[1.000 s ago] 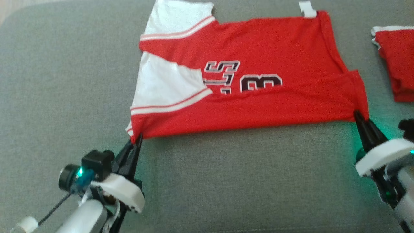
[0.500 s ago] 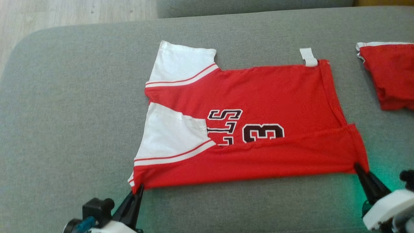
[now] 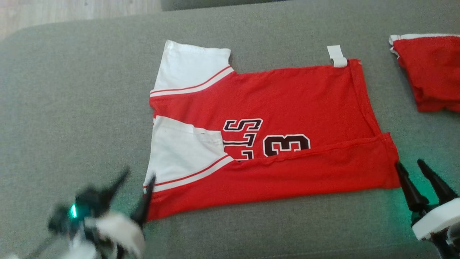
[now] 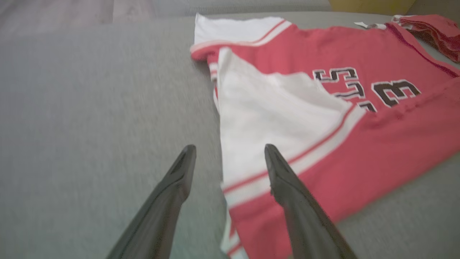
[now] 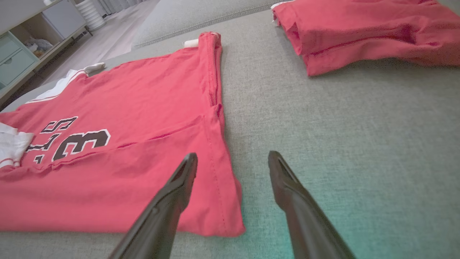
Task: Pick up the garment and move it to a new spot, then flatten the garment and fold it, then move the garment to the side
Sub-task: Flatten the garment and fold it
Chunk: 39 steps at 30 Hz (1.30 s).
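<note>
Head: garment [image 3: 273,118] lies flat mid-sofa [image 3: 72,108], near edge folded over; red bundle [image 3: 427,68] sits far right | Left wrist: left tool [image 4: 230,147] gapes wide, empty, astride the near-left corner | Right wrist: right tool [image 5: 233,154] spread wide, empty, at the near-right corner, apparently so the fold can settle.

Surface: we are viewing a grey woven cushion [image 3: 72,108], its far left corner rounding off | Floor: we are seeing pale wood planks [image 3: 72,10] running beyond it | Furniture: we are noting a cabinet [image 5: 61,18] with pale teal drawers [image 5: 16,63] | Light: soft, even light is falling throughout
</note>
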Available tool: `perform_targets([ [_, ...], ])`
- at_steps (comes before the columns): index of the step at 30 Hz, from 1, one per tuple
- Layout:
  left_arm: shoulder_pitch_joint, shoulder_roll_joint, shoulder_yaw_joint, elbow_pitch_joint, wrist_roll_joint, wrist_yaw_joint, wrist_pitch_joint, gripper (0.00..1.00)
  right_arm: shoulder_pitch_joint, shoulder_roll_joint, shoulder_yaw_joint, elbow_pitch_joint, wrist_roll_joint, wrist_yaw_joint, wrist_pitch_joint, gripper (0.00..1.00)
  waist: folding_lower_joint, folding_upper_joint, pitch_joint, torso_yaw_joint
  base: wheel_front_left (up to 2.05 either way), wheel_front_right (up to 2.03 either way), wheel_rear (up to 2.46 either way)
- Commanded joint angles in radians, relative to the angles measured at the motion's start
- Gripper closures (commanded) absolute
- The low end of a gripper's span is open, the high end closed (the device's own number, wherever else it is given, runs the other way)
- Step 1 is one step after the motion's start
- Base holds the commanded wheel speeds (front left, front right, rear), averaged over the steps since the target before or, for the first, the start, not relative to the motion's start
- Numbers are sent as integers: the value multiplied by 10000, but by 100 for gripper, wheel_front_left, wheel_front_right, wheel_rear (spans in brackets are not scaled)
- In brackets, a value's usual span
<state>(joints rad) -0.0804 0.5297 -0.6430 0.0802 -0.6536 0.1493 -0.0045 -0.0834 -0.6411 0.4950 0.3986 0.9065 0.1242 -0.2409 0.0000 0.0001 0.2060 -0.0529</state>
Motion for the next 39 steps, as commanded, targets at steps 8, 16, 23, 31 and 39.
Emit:
perform_targets([
  [8,-5664,554,395,-282,876,-1283,2219,0,-504,-249,-568,-961,-771,65,-133,0,0,-1,1166,-260,0,0,0],
  [16,-9258,-115,22,3098,597,-2406,4539,0,-1507,111,-330,-1418,-1056,65,231,0,0,-1,2184,-1240,0,0,0],
  [23,-10478,-229,-148,5251,565,-2611,4997,0,-2071,308,38,-1317,-950,65,149,0,0,-1,2710,-1826,0,0,0],
  [31,-11219,-290,-63,7155,555,-2604,4654,0,-2363,461,437,-1050,-719,65,-68,0,0,-1,3092,-2223,0,0,0],
  [39,-11494,-508,15,8217,342,-2585,4272,48,-2573,359,600,-829,-602,65,-176,0,0,-1,3228,-2220,0,0,0],
])
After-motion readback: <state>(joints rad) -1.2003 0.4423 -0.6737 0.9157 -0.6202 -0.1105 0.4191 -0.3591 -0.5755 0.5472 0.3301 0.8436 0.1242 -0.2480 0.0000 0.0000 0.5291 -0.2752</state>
